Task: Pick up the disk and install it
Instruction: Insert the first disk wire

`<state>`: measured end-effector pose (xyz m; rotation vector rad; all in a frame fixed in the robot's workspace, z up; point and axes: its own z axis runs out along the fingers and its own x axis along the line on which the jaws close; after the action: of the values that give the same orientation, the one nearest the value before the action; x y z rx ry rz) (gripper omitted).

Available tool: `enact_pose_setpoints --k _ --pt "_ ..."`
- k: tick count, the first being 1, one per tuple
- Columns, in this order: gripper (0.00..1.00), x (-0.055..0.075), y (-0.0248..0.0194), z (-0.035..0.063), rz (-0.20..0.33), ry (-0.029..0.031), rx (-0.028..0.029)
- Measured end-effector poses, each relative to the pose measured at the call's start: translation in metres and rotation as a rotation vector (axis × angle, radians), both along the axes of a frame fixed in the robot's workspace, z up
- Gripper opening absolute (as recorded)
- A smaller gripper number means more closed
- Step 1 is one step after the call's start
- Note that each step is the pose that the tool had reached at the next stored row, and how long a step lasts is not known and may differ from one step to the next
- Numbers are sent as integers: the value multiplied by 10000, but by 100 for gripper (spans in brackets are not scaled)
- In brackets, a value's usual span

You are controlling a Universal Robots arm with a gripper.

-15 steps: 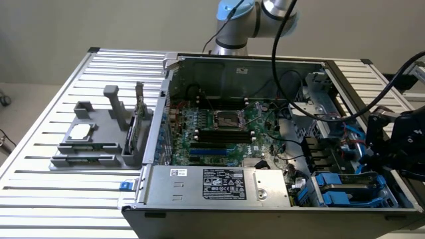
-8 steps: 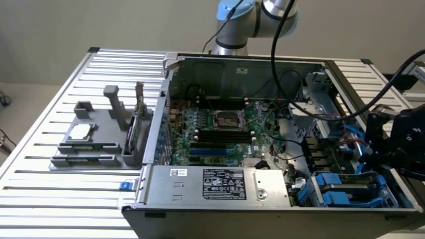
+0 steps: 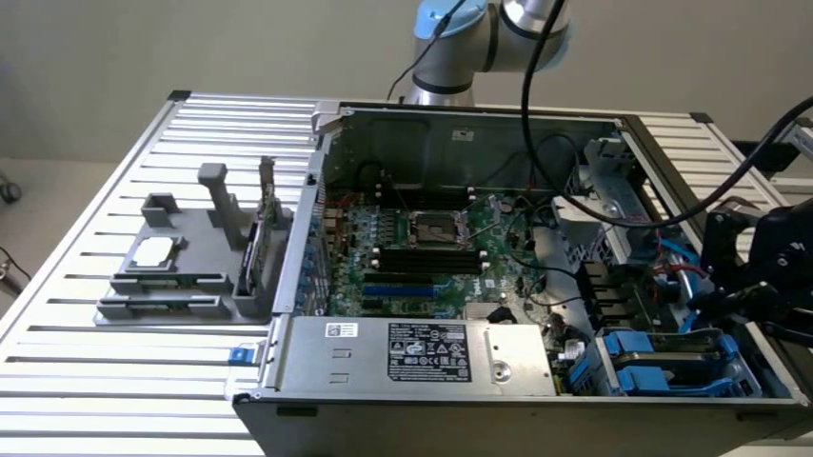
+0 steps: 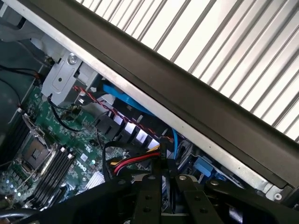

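The jaws hang on the black end of the arm (image 3: 483,38), above the wall of the open computer case (image 3: 445,133) on the exterior view's right. The jaws are nearly closed and most likely pinching something, with their tips against dark cabling.

The disk (image 3: 664,362) lies below the jaws and a little to the exterior view's left of them. It stands on edge in the drive bay at the case's near corner, with its blue carrier bracket framing the grey metal. I cannot tell whether the jaws touch it.

A red, yellow and black cable bundle (image 4: 133,161) runs just ahead of the jaws. Farther from them, on the case floor, is the green motherboard (image 3: 432,248). The silver power supply (image 3: 420,352) lies along the near wall. Well away from the jaws, beyond the far side of the case, a grey fixture (image 3: 190,257) stands on the slatted counter (image 3: 152,371).
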<state>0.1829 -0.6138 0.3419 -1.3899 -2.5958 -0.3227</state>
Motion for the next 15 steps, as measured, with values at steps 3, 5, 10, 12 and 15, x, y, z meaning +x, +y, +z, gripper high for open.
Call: enact_pose_setpoints --k 3,5,10,12,15 --pt "16 -5 -8 6 -79 83 12" --pt "16 -9 -10 9 -158 120 17" --pt "16 -31 -12 8 -433 134 24" --pt "16 -44 -12 8 -549 133 26" --pt "16 -61 -12 8 -744 134 30"
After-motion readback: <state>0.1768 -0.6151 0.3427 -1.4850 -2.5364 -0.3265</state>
